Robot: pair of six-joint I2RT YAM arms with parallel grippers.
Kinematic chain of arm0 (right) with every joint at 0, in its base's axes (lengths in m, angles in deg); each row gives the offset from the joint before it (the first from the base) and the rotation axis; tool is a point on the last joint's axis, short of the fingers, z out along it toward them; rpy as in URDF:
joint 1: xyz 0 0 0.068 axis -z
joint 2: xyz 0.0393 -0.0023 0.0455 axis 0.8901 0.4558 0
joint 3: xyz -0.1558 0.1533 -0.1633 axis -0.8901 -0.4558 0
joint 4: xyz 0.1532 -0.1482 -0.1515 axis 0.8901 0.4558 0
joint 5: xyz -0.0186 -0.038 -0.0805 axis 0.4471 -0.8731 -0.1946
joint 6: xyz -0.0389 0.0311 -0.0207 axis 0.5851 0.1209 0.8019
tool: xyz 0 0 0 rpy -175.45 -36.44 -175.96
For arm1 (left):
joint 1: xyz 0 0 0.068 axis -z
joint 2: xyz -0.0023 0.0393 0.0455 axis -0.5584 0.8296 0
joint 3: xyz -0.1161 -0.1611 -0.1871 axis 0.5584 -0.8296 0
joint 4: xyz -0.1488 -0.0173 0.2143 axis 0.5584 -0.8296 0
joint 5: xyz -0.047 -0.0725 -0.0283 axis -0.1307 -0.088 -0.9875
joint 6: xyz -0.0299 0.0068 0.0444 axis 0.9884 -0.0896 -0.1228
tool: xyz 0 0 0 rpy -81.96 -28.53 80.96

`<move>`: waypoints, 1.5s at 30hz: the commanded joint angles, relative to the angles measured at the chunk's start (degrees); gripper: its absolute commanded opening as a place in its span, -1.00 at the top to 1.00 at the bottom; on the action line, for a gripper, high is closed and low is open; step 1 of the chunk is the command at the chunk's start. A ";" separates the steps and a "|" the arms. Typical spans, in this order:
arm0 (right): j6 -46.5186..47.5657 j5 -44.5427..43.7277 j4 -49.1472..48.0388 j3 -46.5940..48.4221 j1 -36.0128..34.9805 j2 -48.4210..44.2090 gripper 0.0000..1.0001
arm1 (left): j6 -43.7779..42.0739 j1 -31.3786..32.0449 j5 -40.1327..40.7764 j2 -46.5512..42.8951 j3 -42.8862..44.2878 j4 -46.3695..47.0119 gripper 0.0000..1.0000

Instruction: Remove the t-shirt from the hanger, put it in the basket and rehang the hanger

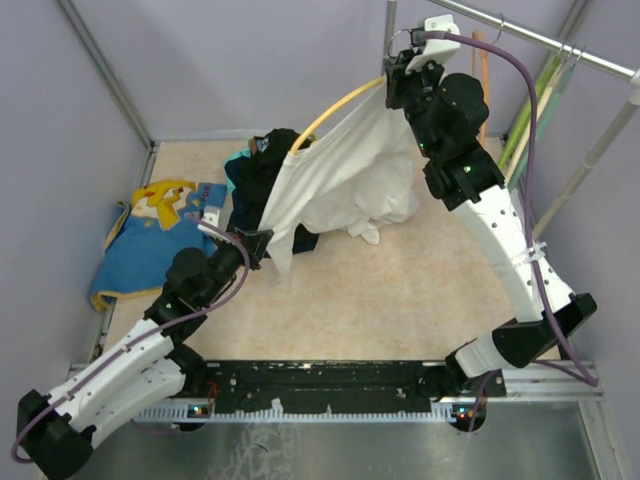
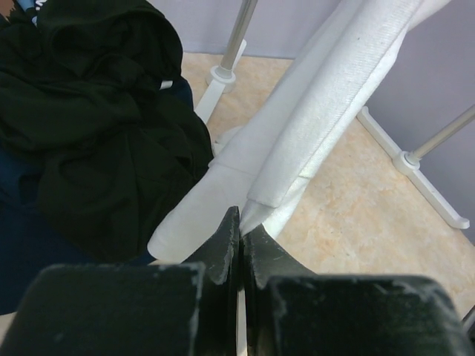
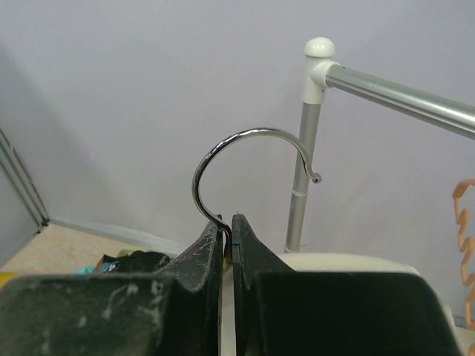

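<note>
T-shirt sits pinched in left tool; right tool clamps the hanger hook.

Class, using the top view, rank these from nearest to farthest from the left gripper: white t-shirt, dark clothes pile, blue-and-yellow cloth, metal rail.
1. white t-shirt, held in the left gripper
2. dark clothes pile, just behind
3. blue-and-yellow cloth, left
4. metal rail, far upper right

White t-shirt: partly on hanger, stretched taut, slanting down-left from the rail. Yellow hanger: tilted, one arm bared; chrome hook off rail, beside its end post.
</note>
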 commanded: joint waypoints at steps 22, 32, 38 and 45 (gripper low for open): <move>1.28 3.32 -11.58 -7.68 1.06 -11.19 1.00 | -14.90 -0.08 -15.43 17.47 28.24 3.78 -0.62; 1.20 2.68 -11.39 -7.20 1.06 -10.95 1.00 | -12.09 -0.08 -20.46 18.35 27.74 7.32 -0.46; 1.37 1.78 -10.54 -5.97 1.06 -9.97 1.00 | -12.11 -0.08 -20.94 14.70 25.76 6.10 -0.61; 1.47 1.90 -10.34 -5.62 1.06 -9.94 1.00 | -13.20 -0.08 -20.01 8.32 22.64 4.79 -0.75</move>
